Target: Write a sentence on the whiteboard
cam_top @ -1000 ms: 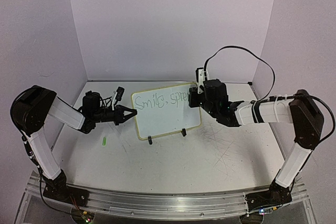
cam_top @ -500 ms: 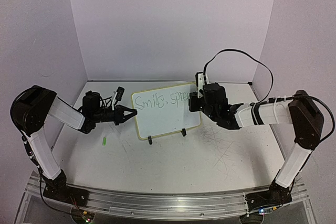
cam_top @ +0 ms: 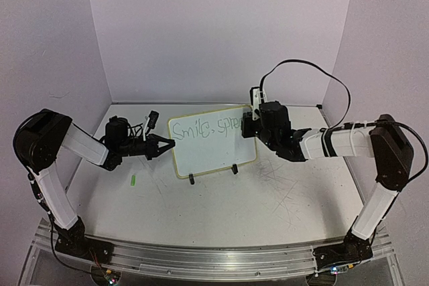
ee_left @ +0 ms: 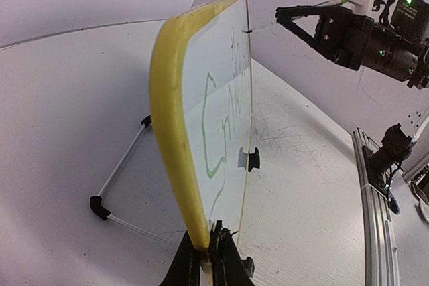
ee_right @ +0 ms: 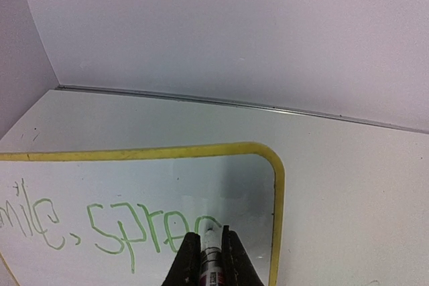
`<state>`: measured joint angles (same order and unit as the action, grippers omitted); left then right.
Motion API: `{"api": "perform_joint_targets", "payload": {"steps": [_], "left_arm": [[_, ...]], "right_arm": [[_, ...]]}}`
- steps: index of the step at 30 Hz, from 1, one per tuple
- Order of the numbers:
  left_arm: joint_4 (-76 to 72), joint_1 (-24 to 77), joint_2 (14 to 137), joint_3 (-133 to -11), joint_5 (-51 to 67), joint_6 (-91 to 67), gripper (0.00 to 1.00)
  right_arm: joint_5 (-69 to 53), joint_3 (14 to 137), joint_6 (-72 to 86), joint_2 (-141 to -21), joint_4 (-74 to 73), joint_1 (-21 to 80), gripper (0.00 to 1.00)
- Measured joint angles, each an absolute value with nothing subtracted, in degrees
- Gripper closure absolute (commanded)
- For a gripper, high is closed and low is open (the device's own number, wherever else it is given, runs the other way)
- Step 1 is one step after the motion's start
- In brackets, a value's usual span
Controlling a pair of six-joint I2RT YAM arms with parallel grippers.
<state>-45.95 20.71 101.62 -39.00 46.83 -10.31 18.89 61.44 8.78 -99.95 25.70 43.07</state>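
The whiteboard [cam_top: 213, 144] stands tilted on two black feet at the table's middle, yellow-framed. Light green writing [cam_top: 204, 127] reads "Smile, sprea" along its top; it also shows in the right wrist view [ee_right: 120, 229]. My left gripper [cam_top: 165, 144] is shut on the board's left edge [ee_left: 175, 132], pinching the yellow frame [ee_left: 204, 249]. My right gripper [cam_top: 249, 124] is shut on a marker [ee_right: 213, 256] whose tip touches the board at the end of the writing, near the upper right corner. The board shows in the right wrist view [ee_right: 201, 185].
A small green cap [cam_top: 133, 180] lies on the table left of the board. The board's wire stand [ee_left: 120, 172] reaches behind it. Walls close the back and sides. The metal rail [cam_top: 201, 259] runs along the near edge.
The right gripper with the marker has shifted slightly at the board's upper right as the last letter grows. The left gripper and board have not moved.
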Motion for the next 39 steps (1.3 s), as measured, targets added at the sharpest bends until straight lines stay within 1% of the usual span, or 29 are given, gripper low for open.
{"api": "perform_joint_targets", "payload": {"steps": [14,23,39], "left_arm": [[-45.9,20.7,101.6,-39.0,46.8,-10.3,1.0],[-45.9,20.7,101.6,-39.0,46.8,-10.3,1.0],[-45.9,20.7,101.6,-39.0,46.8,-10.3,1.0]], "right_arm": [[19.1,64.5,7.5,-100.3,26.2,42.1,1.0],[17.3,61.6,8.4,-99.7,26.9,42.1,1.0],[16.9,61.2,9.1,-99.7,26.9,42.1,1.0]]}}
